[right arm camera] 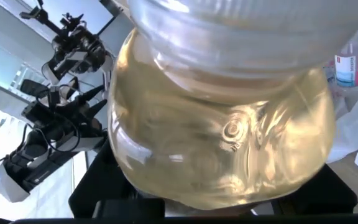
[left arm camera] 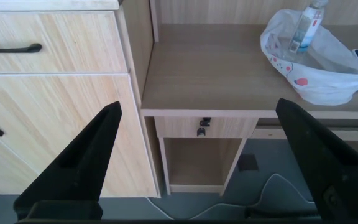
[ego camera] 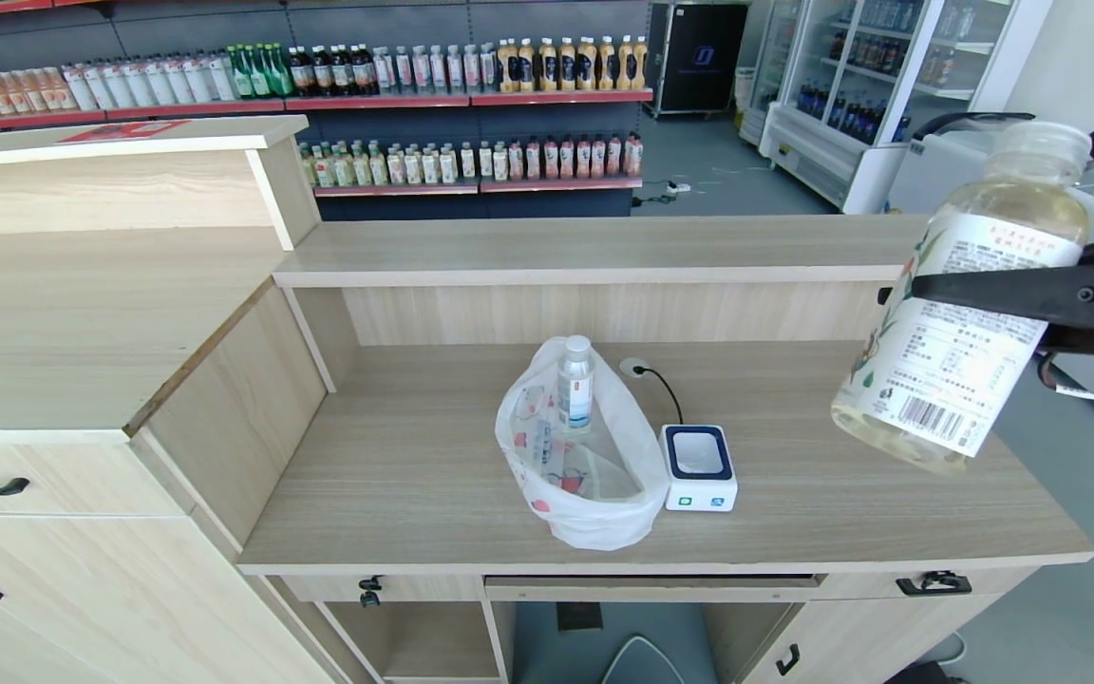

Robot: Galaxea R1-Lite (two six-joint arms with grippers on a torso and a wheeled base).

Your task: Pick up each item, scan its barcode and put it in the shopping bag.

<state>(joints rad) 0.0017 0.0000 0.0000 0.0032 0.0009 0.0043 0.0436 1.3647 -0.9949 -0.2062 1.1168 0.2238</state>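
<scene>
We count two bottles near us: one large bottle of pale yellow liquid at the right edge of the frame, and one small bottle at centre. There is one shopping bag, one scanner with one cable, and one table. Across the top, two shelves carry more bottles than we can count.

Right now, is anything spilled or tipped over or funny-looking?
Nothing is spilled or broken. The one odd sight is the big bottle: the right gripper holds it tilted in the air, up at the right of the counter, cap on. The small bottle stands upright in the shopping bag, beside the scanner.
</scene>
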